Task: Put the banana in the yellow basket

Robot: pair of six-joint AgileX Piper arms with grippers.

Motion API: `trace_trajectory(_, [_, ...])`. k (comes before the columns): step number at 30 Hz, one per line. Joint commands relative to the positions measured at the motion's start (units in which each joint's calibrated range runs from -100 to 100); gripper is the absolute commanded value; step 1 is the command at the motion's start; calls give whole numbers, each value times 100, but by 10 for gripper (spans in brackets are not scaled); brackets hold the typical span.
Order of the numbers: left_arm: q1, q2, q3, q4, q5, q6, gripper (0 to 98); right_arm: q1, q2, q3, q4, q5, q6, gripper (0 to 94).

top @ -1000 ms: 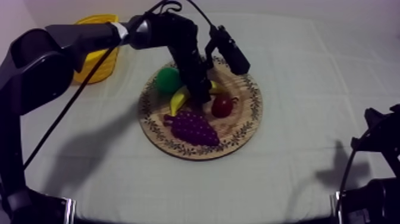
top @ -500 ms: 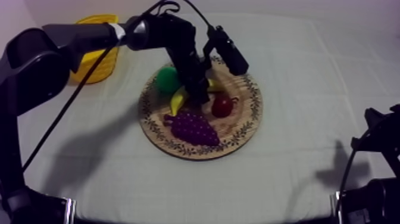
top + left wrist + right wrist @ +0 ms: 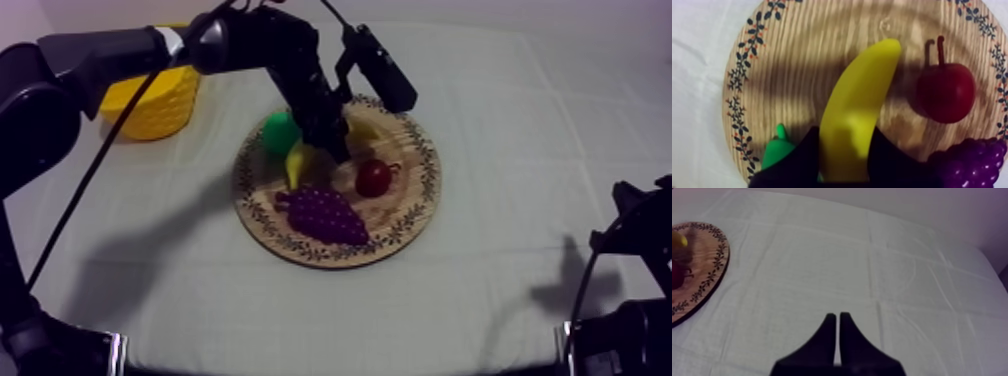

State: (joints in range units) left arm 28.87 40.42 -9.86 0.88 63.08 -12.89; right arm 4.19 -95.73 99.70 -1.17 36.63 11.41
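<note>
The yellow banana [image 3: 858,110] is held between the black fingers [image 3: 797,162] of my left gripper [image 3: 844,167], which is shut on it over the round wooden board [image 3: 797,60]. A dark shadow lies on the wood under the banana. From above, my left gripper [image 3: 335,148] stands over the board's [image 3: 410,215] far half, and the banana's end [image 3: 297,162] sticks out beside the green pear [image 3: 280,132]. The yellow basket [image 3: 150,100] sits at the far left. My right gripper [image 3: 837,330] is shut on nothing, low over the cloth at the right.
On the board also lie a purple bunch of grapes [image 3: 325,213] and a small red fruit [image 3: 373,178]. In the left wrist view the pear [image 3: 778,152] is beside one finger and the red fruit [image 3: 946,92] beside the banana. Bare cloth separates board and basket.
My left arm has drawn up and a little toward the far left, with the banana in its fingers. The basket is less covered by the arm. The right arm has not moved.
</note>
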Motion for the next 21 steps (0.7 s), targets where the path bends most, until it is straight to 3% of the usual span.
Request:
trace_trajectory(1, [1,-86,1,-13,-11,16,277,2,-2,-3,2,-1,-1,2])
trace_trajectory(12, [-264,-1368,12,-105,98,130,256,2,-2,-3,2,-1,-1,2])
trace_trajectory(21, [-1164,-2736,243,-63,111,153,232,2,-2,-3,2,-1,-1,2])
